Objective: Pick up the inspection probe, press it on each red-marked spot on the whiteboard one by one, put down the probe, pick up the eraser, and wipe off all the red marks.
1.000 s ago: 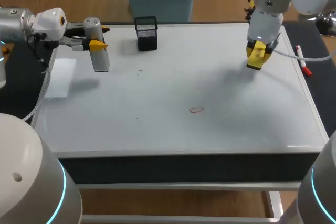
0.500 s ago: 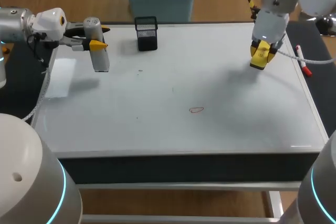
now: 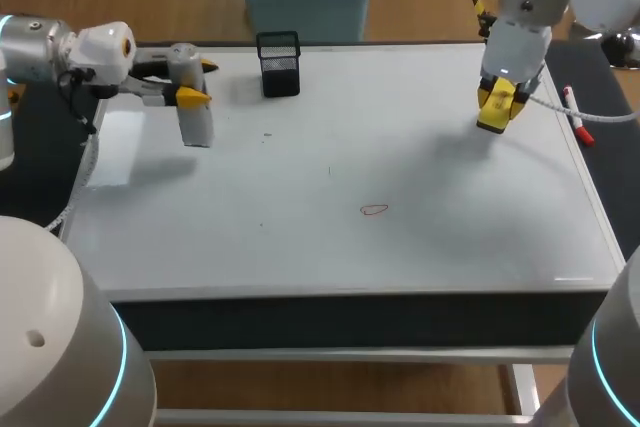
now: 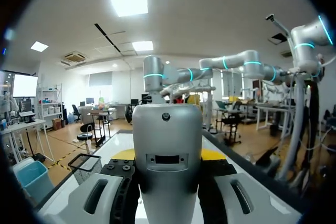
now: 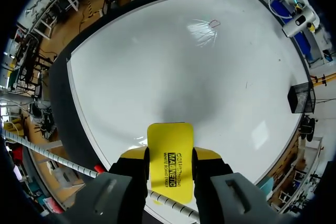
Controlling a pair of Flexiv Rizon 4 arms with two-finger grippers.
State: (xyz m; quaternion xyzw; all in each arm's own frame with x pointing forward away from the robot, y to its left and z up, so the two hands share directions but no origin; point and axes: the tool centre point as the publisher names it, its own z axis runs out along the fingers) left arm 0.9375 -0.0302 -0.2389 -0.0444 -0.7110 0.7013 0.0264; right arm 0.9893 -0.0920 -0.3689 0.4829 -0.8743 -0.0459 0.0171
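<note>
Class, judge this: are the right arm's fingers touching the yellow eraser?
Touching. Right wrist view: both fingers press the eraser from opposite sides.

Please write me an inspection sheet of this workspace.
Surface: whiteboard, one red mark slightly in front of its middle.
Job's things: probe and eraser, both held.
Clutter: black mesh basket at the far edge; marker beside the board's right edge.
Grippers: left gripper shut on the probe, right gripper shut on the eraser, both above the board.
Cables: white cable at the right wrist; coiled cable at the left arm.
Surroundings: light blue bin beyond the far edge, yellow-black tape on the floor.
</note>
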